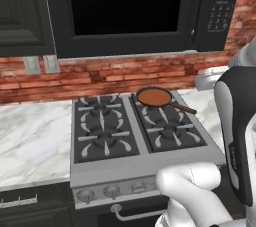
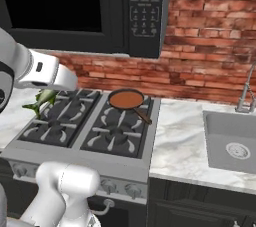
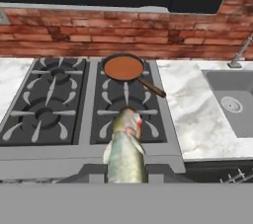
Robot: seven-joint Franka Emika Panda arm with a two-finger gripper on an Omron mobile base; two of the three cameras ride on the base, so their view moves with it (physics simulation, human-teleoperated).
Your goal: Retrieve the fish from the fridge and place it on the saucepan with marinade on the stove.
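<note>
Ahead of your pincer (image 3: 125,176), clamped on the fish (image 3: 126,149), sits the saucepan (image 3: 123,67) awaiting its drop.

In the hand view the tail end of the fish (image 3: 126,149) is cut off at the bottom, hiding the jaws' hold. In the left base view the arm covers the stove (image 1: 105,171) front's right corner. The faucet (image 2: 246,91) runs past the right edge.
</note>
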